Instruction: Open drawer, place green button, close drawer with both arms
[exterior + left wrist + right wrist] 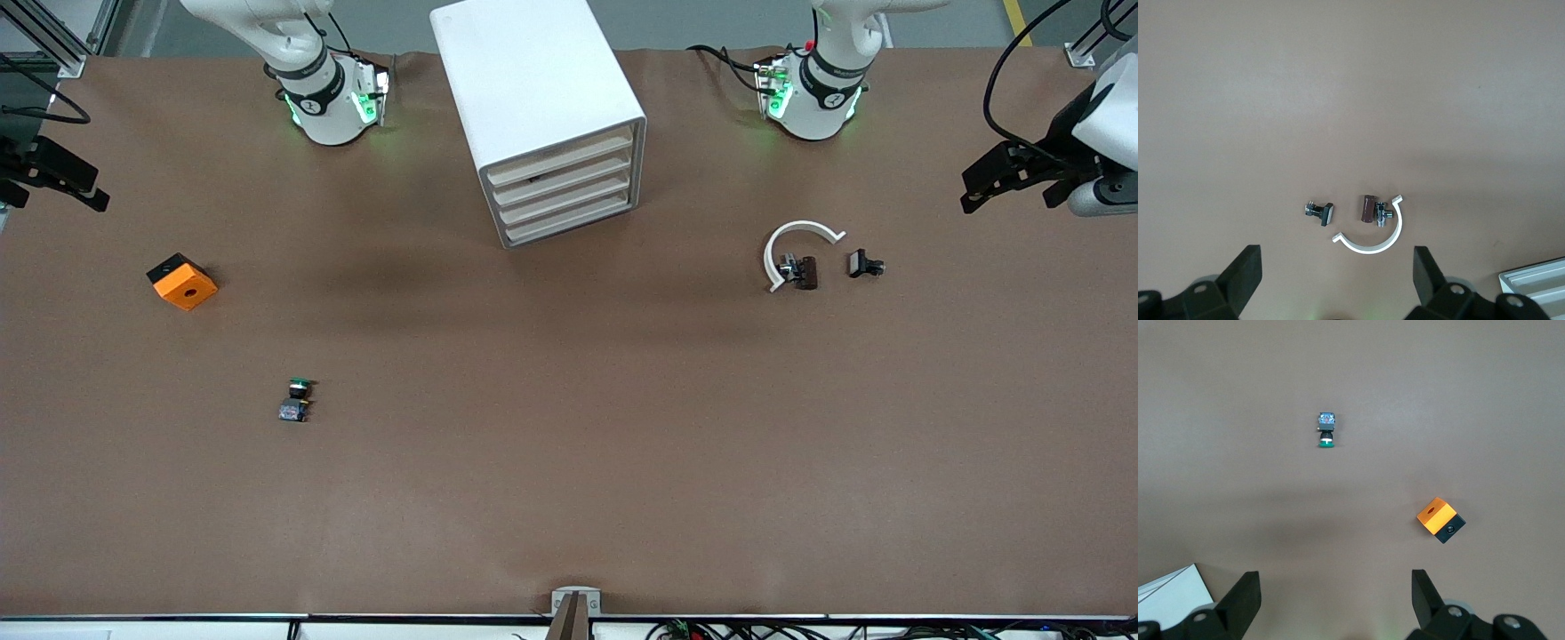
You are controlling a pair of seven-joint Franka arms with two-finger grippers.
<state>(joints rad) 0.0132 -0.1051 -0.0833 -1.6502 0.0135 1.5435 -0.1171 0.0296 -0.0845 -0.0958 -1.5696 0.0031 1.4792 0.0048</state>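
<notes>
Left tool (1335, 280): fingers spread wide, holding nothing, up in the air over the bench (569, 462) at the left arm's end.
Right tool (1335, 600): fingers wide apart, nothing in them, up over the right arm's end of the bench.
Button (297, 399): lying on the bench toward the right arm's end, nearer the front camera than the orange block (182, 281).
Drawer cabinet (542, 116): white, between the two arm bases, all drawers shut.
White curved piece (794, 246): toward the left arm's end, with a small dark part (803, 271) inside its curve and a black clip (864, 264) just beside it.
</notes>
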